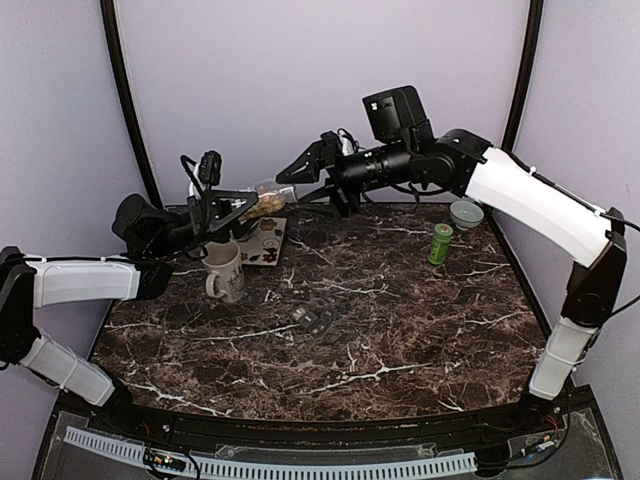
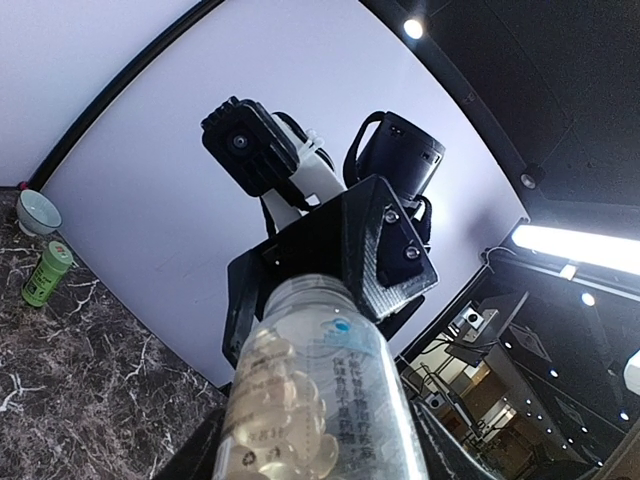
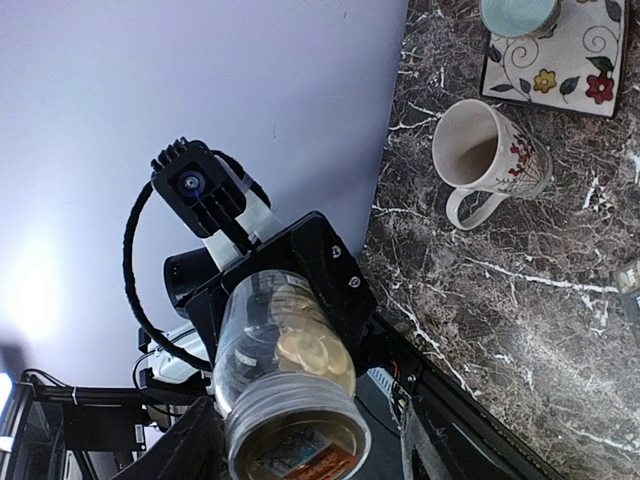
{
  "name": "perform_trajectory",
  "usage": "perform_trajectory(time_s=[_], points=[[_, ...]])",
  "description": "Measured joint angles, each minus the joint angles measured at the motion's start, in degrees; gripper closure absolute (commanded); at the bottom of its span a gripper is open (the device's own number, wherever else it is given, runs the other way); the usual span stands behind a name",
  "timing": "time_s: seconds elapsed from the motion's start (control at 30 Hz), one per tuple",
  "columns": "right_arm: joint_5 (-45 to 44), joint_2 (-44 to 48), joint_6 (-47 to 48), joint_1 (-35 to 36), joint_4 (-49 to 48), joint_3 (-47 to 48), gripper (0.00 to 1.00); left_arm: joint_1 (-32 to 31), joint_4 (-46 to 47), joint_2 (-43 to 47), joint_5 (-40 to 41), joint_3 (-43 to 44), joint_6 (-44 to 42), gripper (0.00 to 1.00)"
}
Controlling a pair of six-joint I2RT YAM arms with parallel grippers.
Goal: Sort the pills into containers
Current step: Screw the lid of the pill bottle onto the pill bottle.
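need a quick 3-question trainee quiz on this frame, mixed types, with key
1. True or false: the pill jar is empty.
2. The white mug stands: A upright, B on its side, C upside down.
3. Which gripper clamps the jar in the air?
Key: 1 false, tan pills show inside it. 2 A. 3 the left gripper.
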State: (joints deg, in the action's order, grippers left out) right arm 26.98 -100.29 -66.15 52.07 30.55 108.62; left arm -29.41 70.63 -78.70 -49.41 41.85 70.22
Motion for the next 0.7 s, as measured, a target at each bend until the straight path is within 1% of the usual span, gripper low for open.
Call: perform_trajectory(time_s=[0.2,0.3,0.37,0.47,0.7], points=[[-0.96,-0.63,3.45,0.0,2.97,4.0,0.34,0.44,3.5,-2.21,-0.09,0.0,2.71,1.0],[-1.09,-1.09,4.68,0.0,3.91,5.07,0.27,0.68,4.52,-2.82,-0.35,0.0,3.61,1.0],[-1.05,-1.57,5.86,0.0,4.57,5.84,0.25,0.72,4.81,-3.17,-0.66,0.0,4.09,1.0],[-1.07,-2.4,6.91,0.0,5.7,7.15,0.2,0.96,5.18,-3.63,-0.85,0.0,4.66,1.0],[-1.07,-3.04,8.94,0.0,7.45,7.98,0.18,1.51,6.93,-4.85,-1.2,0.0,6.23,1.0]])
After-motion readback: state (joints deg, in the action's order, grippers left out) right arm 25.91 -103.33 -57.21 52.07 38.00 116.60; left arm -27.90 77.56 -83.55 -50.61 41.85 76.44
